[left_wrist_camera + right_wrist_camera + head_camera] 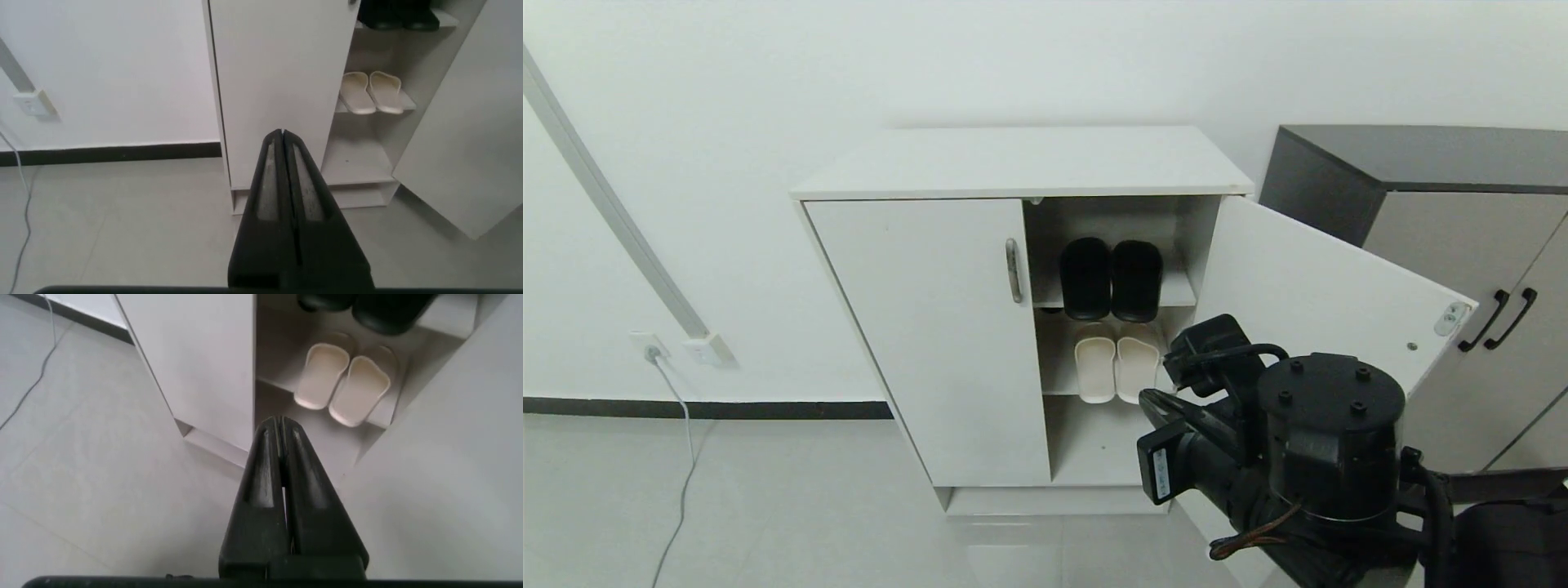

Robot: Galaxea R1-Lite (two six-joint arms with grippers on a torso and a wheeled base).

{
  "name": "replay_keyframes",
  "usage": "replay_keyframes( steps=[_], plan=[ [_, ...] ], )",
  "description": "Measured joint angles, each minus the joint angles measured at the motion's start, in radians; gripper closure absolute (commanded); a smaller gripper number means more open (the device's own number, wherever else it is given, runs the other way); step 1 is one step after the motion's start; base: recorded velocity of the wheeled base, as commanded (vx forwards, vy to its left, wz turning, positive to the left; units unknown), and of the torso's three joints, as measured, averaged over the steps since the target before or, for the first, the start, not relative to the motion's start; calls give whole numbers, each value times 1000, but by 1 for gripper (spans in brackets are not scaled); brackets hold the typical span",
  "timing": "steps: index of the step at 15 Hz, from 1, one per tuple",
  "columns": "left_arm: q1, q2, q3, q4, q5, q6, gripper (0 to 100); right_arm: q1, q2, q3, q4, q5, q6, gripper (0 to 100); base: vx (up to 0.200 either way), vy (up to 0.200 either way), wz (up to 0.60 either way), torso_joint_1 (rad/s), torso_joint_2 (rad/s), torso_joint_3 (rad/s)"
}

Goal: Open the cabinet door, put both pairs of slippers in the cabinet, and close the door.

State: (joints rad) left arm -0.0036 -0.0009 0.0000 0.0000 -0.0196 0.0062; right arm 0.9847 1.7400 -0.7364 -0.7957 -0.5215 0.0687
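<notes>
The white cabinet (1021, 163) stands against the wall, its left door (931, 327) closed and its right door (1323, 294) swung open toward me. A black pair of slippers (1111, 279) rests on the upper shelf and a white pair of slippers (1116, 359) on the middle shelf. My right arm (1307, 441) hangs in front of the open door, low and to the right of the opening. The right gripper (282, 425) is shut and holds nothing, pointing at the cabinet's bottom compartment below the white slippers (343, 376). Facing the closed door (278, 73), the left gripper (282, 135) is shut and holds nothing.
A dark grey cabinet (1462, 245) with black handles stands just right of the open door. At the left, a wall socket (654, 351) has a cable trailing down onto the tiled floor (768, 506). The bottom shelf (1094, 449) holds nothing.
</notes>
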Motion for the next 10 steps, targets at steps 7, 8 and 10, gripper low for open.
replay_keyframes(
  steps=[7, 8, 10],
  plan=[
    [0, 0, 0, 0, 0, 0, 100, -5, -7, 11, -16, 0, -3, 100, 0, 0, 0, 185, -497, -316],
    [0, 0, 0, 0, 0, 0, 100, -5, -8, 13, -18, 0, -4, 100, 0, 0, 0, 217, -530, -325],
    [0, 0, 0, 0, 0, 0, 100, -6, -10, 17, -18, 0, -4, 100, 0, 0, 0, 220, -542, -322]
  ],
)
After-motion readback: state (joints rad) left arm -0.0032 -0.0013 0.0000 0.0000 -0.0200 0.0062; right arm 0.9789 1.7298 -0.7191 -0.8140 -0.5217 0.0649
